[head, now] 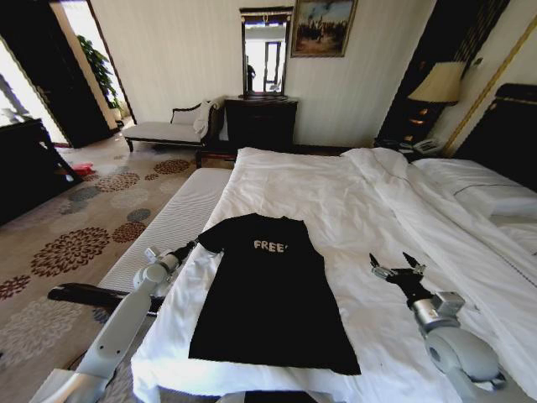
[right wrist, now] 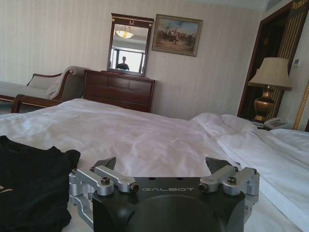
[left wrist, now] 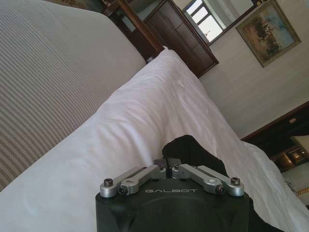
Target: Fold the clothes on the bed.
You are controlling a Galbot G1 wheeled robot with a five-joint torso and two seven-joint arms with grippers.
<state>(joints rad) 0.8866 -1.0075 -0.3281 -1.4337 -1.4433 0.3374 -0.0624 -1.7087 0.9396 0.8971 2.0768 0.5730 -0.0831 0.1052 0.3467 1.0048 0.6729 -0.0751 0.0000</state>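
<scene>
The clothes are one black T-shirt [head: 268, 294] with pale "FREE!" lettering, lying flat and face up near the foot of the white bed [head: 361, 201]. My left gripper [head: 190, 247] is at the shirt's left sleeve. In the left wrist view, the left gripper [left wrist: 167, 165] has its fingers closed together on the raised edge of the black sleeve [left wrist: 193, 150]. My right gripper [head: 396, 266] hovers low over the bare duvet to the right of the shirt, open and holding nothing. The right wrist view shows the right gripper [right wrist: 161, 166] with fingers spread and the shirt [right wrist: 29, 188] off to one side.
A narrow white-cushioned bench [head: 172, 218] runs along the bed's left side under my left arm. A dark dresser with a mirror [head: 262, 117] and a chaise [head: 172, 126] stand by the far wall. Pillows [head: 482, 189] and a lamp [head: 440, 84] are at the right.
</scene>
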